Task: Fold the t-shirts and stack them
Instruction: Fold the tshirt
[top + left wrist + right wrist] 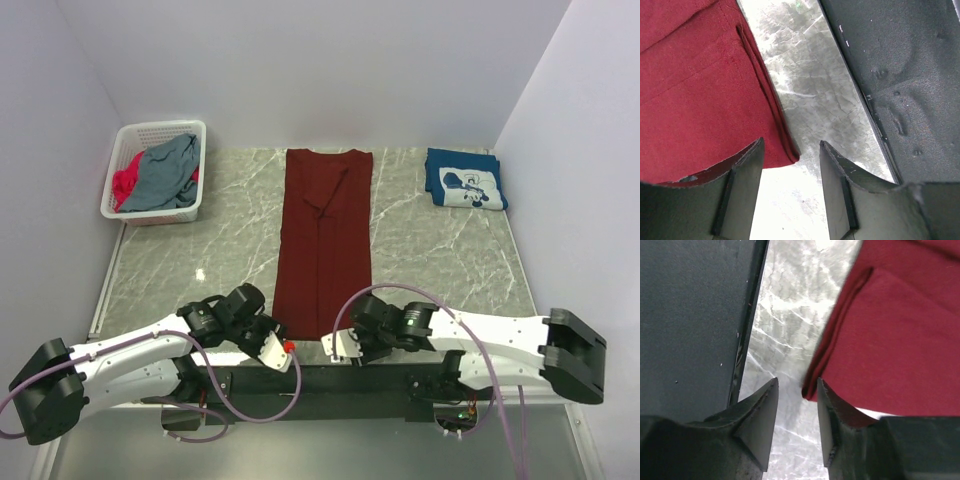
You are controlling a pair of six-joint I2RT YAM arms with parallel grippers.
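The maroon t-shirt (pixel 324 235) lies folded into a long strip down the middle of the table, collar end far. My left gripper (pixel 277 352) is open at its near-left corner (pixel 785 152), which lies just ahead of the open jaws; nothing is held. My right gripper (pixel 341 346) is open at the near-right corner (pixel 812 387), the cloth edge beside one finger, not gripped. A folded navy t-shirt with a white print (pixel 464 178) lies at the far right. Grey-blue (pixel 165 172) and bright-pink (pixel 124 184) shirts sit in the basket.
The white lattice basket (pixel 150 215) stands at the far left corner. The black mounting bar (pixel 350 380) runs along the near table edge, seen in the left wrist view (pixel 910 75) and the right wrist view (pixel 690 315). White walls close in three sides.
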